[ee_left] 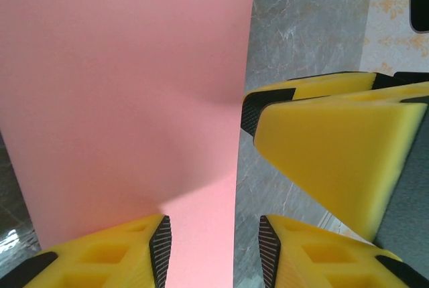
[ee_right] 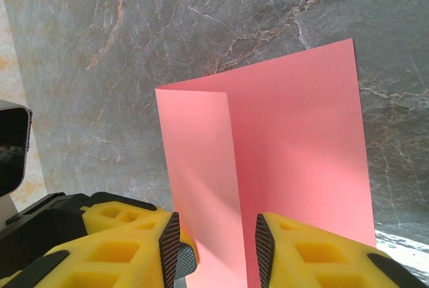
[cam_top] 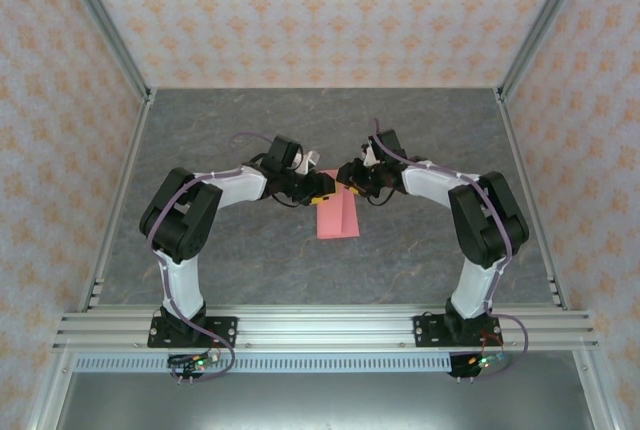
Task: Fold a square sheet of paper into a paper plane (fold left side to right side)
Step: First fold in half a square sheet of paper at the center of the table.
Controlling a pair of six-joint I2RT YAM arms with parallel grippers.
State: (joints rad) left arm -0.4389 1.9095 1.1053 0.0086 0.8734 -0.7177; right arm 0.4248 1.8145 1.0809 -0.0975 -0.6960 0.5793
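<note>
My left jaws stand apart with the square sheet of paper running up between them, not pinched. My right jaws are apart too, straddling the same sheet near its crease, and neither pair is clamped on anything.

The grey marbled worktop sits inside patterned walls and a metal frame. My left arm and right arm bend inward and meet over the far end of the sheet, which lies near the middle of the worktop. One half rests flat on the stone and the other half is lifted along the crease, so I judge the side-to-side fold to be partly made and not yet pressed down.

To do this well, I should carry the raised half over until its free edge meets the edge of the flat half, with the corners matched. Only then should I press along the crease, starting from the far end, near my jaws. Thin paper buckles easily, so the closing pads should take just the edge and pull evenly, while the other side keeps the flat half from sliding.

What crowds me is myself. From the left wrist, the yellow fingers of my right jaws loom just beside my own. A careless sweep could knock them together or snag the flap.
</note>
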